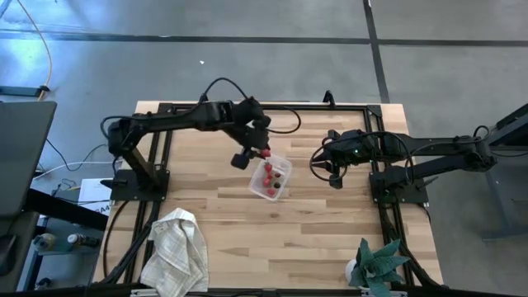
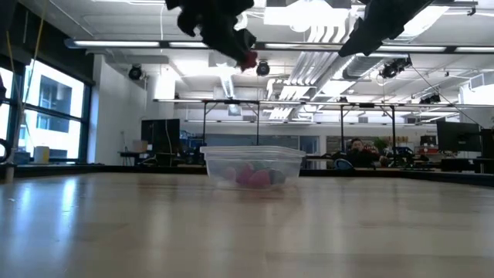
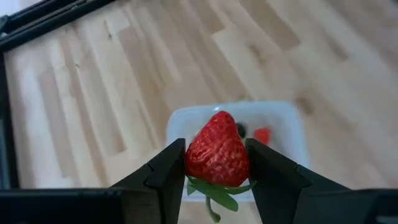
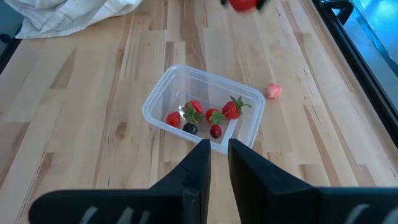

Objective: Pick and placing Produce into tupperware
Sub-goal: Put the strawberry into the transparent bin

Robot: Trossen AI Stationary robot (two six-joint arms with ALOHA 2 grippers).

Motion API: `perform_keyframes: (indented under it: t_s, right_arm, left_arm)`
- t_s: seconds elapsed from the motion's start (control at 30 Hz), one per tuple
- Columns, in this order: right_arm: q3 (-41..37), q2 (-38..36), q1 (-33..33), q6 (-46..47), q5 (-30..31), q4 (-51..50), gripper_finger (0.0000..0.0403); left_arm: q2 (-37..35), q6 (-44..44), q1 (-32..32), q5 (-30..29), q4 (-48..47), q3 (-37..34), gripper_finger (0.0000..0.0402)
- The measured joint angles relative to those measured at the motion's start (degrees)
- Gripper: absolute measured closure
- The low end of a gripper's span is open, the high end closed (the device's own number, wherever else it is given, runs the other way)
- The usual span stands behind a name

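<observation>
Left claw (image 3: pixel 216 171) grips a strawberry (image 3: pixel 217 152) above the unlabelled tupperware (image 1: pixel 271 176); right claw (image 4: pixel 215 163) nearly closed, empty.

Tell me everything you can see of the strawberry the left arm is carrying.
The strawberry is red and plump with a dimpled skin, its green leaves hanging out below. The left gripper has its jaws closed on both sides of it. It hangs in the air above the clear tupperware, near its far end, touching nothing else.

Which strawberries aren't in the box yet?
The strawberry pinched in the left gripper, up above the tupperware, and the pinkish one on the table beside it. The other red ones already lie inside.
</observation>
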Motion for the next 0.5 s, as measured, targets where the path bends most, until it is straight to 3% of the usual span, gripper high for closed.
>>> perform_keyframes:
  t_s: [0.23, 0.5]
  right_arm:
    - [0.0, -0.02, -0.02, -0.07, 0.0, 0.04, 0.0356]
    - [0.0, 0.01, 0.01, -0.06, 0.0, 0.0, 0.0356]
  left_arm:
    - [6.28, 8.69, 1.19, -0.41, 0.0, -0.05, 0.0254]
    - [13.83, 10.42, -0.05, -0.46, 4.79, 0.03, 0.0254]
